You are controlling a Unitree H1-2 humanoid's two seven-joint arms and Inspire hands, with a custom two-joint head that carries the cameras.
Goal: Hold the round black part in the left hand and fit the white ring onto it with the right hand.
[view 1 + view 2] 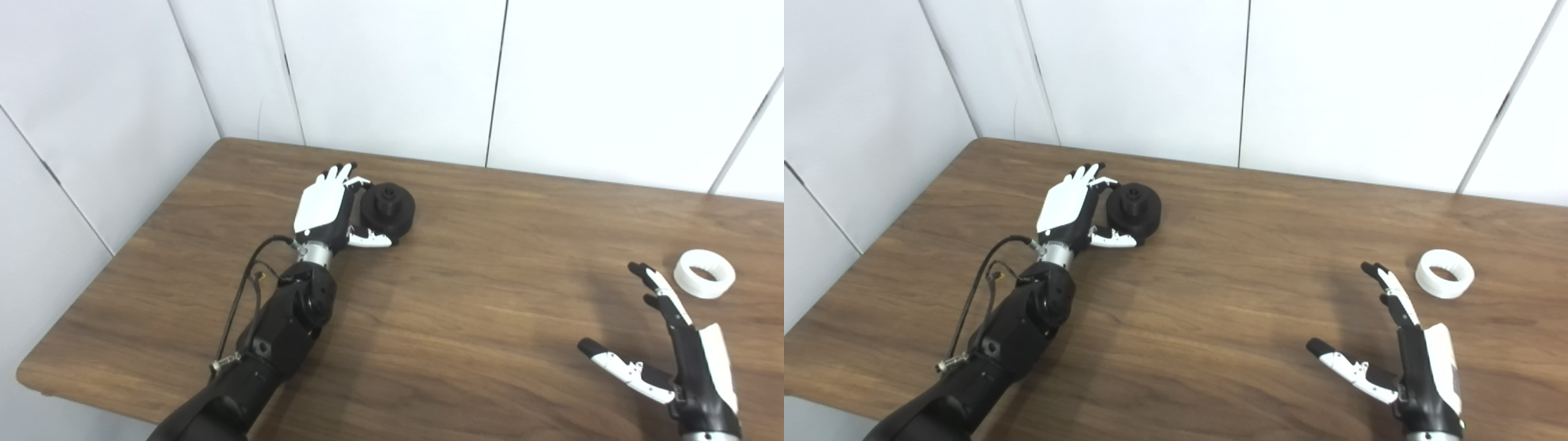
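Note:
The round black part [388,211] rests on the wooden table [465,306] at the back left, a small hub sticking up from its top. My left hand [324,211] stands on edge against its left side, fingers spread along the part and thumb reaching under its near edge, not closed on it. The white ring [704,273] lies flat on the table at the far right. My right hand [680,343] hovers open in front and to the left of the ring, fingers pointing past its left side, a small gap between fingertips and ring.
White wall panels [392,73] stand right behind the table's back edge. The table's left corner and front edge lie near my left arm [275,331]. Bare wood lies between the two hands.

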